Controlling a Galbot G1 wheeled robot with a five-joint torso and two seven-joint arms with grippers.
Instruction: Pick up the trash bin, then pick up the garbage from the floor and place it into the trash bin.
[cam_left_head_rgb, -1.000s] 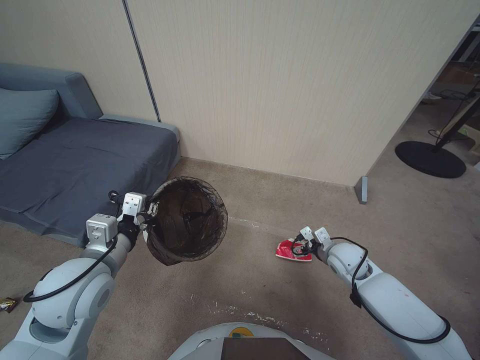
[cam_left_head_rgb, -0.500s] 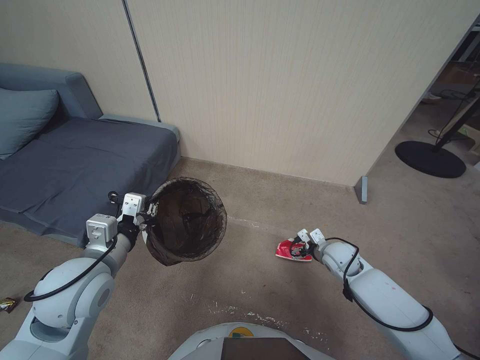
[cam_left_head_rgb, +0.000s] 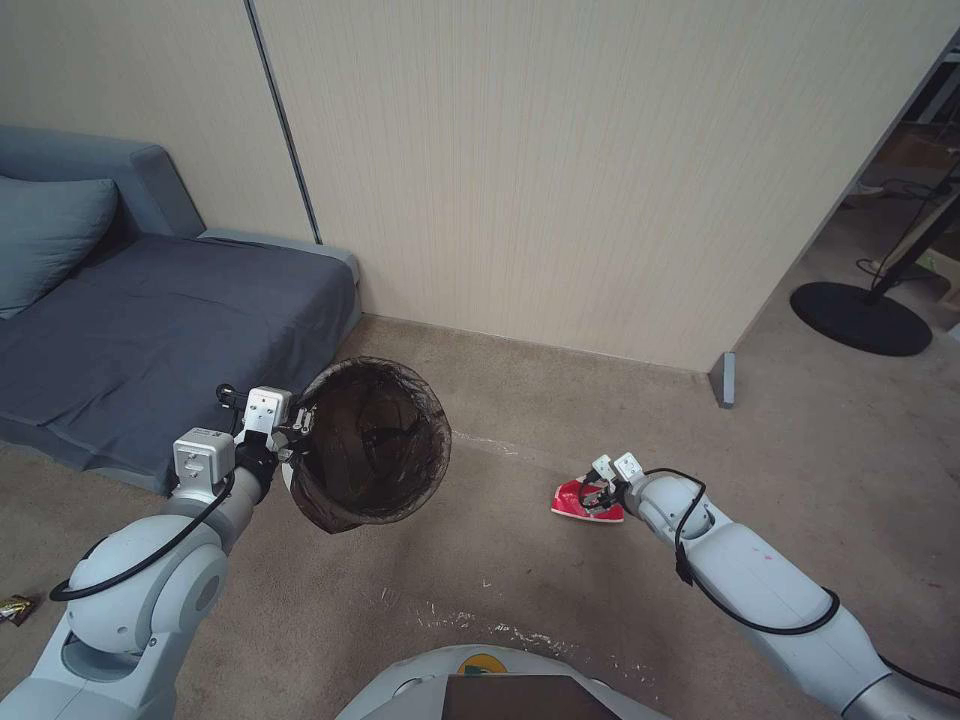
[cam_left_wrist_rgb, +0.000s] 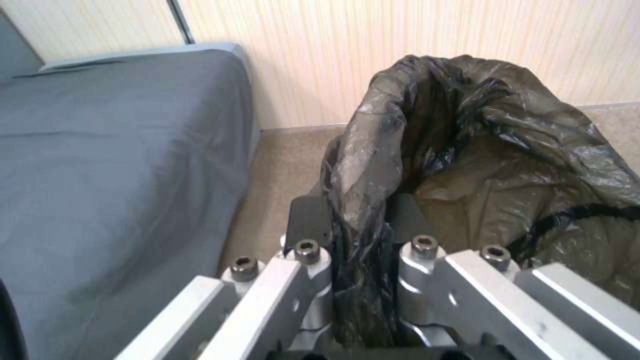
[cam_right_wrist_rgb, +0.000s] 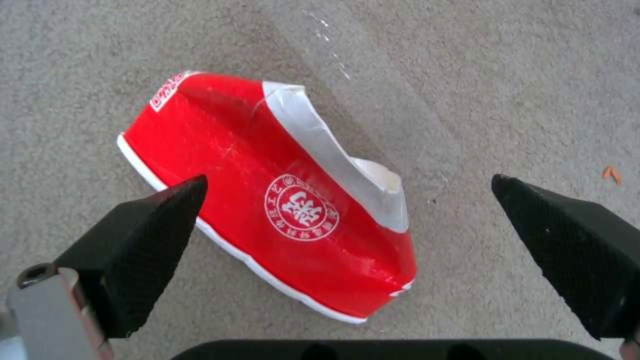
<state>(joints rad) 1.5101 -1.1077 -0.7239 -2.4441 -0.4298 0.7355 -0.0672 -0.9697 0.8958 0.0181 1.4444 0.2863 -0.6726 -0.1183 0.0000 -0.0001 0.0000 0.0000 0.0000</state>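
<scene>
Meanwhile, left claw (cam_left_wrist_rgb: 357, 250) grips the trash bin (cam_left_head_rgb: 368, 455) by its bagged rim, while right claw (cam_right_wrist_rgb: 347, 200) hangs spread wide over a red packet (cam_right_wrist_rgb: 267, 195) on the floor (cam_left_head_rgb: 520, 570).

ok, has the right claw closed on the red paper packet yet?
No: the right claw is open, its black fingertips apart on either side of the red paper packet lying on the beige carpet.

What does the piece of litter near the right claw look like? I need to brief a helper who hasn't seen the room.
Start at the pale panelled wall and come down to the beige carpet in front of it. There, right of the bag-lined bin held by the left claw, lies a red packet between the open right claw fingers. It is flattened, white-edged, with a round white seal.
</scene>
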